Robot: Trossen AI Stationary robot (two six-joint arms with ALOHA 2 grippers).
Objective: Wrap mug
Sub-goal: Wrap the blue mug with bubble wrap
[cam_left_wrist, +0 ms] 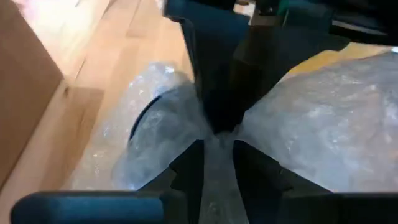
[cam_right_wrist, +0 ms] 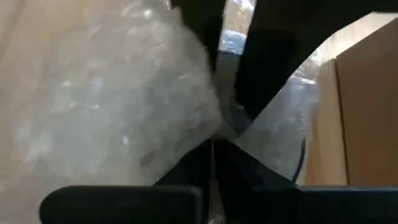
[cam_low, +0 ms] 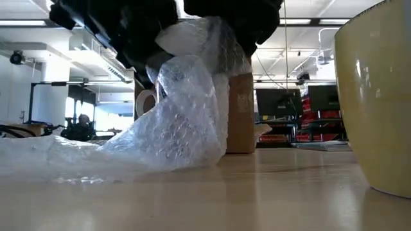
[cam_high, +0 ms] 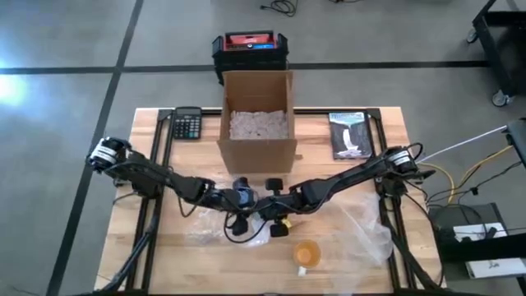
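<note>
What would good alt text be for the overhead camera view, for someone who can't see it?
Seen from above, both dark arms meet at mid-table, the left gripper and right gripper pinching clear bubble wrap. A yellow mug sits unwrapped nearby, behind them an open cardboard box.

No readable text — calculator (cam_high: pixel 186 125), booklet (cam_high: pixel 349 134), box (cam_high: pixel 256 115) markings all illegible

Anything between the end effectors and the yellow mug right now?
Only open tabletop shows between them. Both the left end effector and the right end effector are pinched on the bubble wrap at table centre; the mug stands bare, nearer the front edge, clear of the cardboard box.
</note>
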